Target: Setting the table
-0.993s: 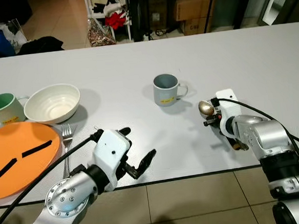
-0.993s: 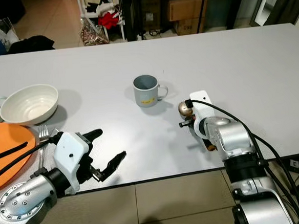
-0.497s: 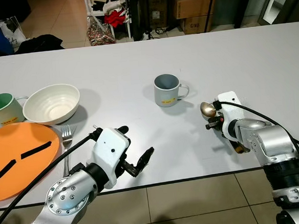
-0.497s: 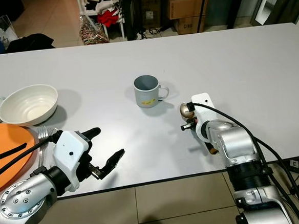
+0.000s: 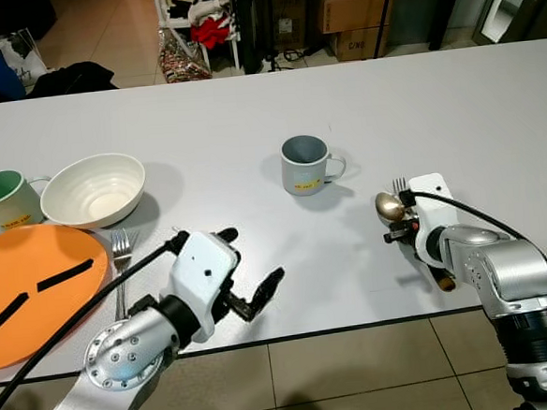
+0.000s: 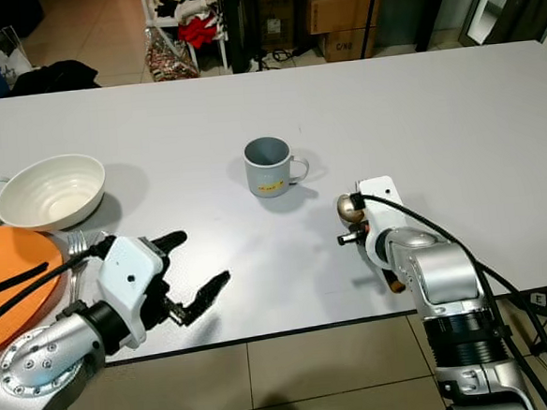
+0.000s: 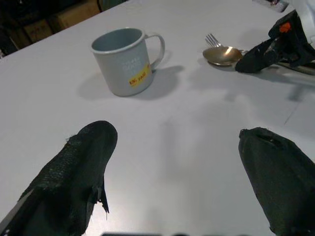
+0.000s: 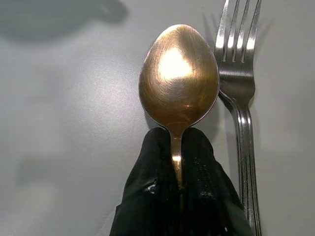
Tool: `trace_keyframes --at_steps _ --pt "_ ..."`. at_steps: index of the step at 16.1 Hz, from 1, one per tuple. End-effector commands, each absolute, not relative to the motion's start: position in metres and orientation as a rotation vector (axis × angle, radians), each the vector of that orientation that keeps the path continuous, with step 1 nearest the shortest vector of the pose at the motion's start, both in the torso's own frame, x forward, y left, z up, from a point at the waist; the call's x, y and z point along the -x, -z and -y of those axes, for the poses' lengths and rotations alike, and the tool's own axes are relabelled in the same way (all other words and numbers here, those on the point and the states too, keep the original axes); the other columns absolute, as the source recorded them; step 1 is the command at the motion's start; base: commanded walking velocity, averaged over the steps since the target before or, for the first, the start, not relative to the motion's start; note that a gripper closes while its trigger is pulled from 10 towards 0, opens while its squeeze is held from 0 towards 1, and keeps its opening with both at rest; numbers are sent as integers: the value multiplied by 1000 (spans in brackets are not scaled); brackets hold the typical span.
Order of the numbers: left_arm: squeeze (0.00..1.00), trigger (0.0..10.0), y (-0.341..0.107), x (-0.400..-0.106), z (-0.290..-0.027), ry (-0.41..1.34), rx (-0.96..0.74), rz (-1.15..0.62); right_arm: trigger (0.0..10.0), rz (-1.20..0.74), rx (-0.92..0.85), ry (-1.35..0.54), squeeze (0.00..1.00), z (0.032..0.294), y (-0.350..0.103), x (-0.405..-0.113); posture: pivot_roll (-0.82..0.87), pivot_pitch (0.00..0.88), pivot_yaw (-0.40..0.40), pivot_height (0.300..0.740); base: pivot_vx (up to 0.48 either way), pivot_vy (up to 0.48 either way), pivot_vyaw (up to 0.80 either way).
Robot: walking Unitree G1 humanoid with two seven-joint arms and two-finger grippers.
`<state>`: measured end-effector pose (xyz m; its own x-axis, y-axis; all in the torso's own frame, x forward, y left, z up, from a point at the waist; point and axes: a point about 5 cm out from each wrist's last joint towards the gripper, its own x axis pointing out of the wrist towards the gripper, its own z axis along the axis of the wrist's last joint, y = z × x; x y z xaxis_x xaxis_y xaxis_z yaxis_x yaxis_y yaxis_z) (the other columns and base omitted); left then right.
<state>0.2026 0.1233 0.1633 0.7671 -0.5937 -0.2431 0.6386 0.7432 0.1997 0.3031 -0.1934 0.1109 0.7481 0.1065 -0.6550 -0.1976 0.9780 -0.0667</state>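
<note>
My right gripper [image 5: 399, 222] is shut on the neck of a gold spoon [image 8: 178, 78], right of the table's middle near the front edge. The spoon's bowl [image 5: 387, 206] is low over the white table [image 5: 455, 117], close beside a silver fork [image 8: 241, 93] that lies flat there. I cannot tell whether the spoon touches the table. A grey mug [image 5: 304, 164] stands upright just beyond, toward the left. My left gripper [image 5: 253, 256] hovers open over the front edge, holding nothing, its fingers [image 7: 83, 167] spread wide.
At the left stand a white bowl [image 5: 94, 189] and a green mug [image 5: 5, 198]. An orange plate [image 5: 36, 297] carries two black strips [image 5: 67, 272], with a second fork [image 5: 121, 263] beside it. Beyond the table are a floor, boxes and clutter.
My right gripper has carried the spoon a little to the right and nearer to me, alongside the fork. The left gripper has barely shifted.
</note>
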Motion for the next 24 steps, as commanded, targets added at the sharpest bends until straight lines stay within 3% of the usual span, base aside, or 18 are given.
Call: trace_keyframes --at_steps 1,6,7,8,18,24 --pt "0 10000 -161 -204 -124 682 -285 -181 10000 -828 119 -132 0 200 -89 -291 -56 63 43 740 0 0 0" --pt "0 10000 -161 -204 -126 681 -292 -182 10000 -815 115 -117 0 201 -90 -295 -45 56 40 740 0 0 0" --pt "0 10000 -161 -204 -126 680 -293 -182 10000 -814 114 -116 286 201 -90 -296 -45 56 40 740 0 0 0" --pt "0 10000 -161 -204 -126 680 -294 -182 10000 -813 117 -113 976 201 -89 -297 -44 56 39 740 0 0 0" --pt "0 10000 -161 -205 -125 688 -301 -181 10000 -797 114 -121 1000 199 -91 -298 -45 46 41 740 0 0 0" --pt "0 10000 -166 -207 -129 673 -290 -162 10000 -656 116 -234 984 182 -134 -298 -50 36 47 740 0 0 0"
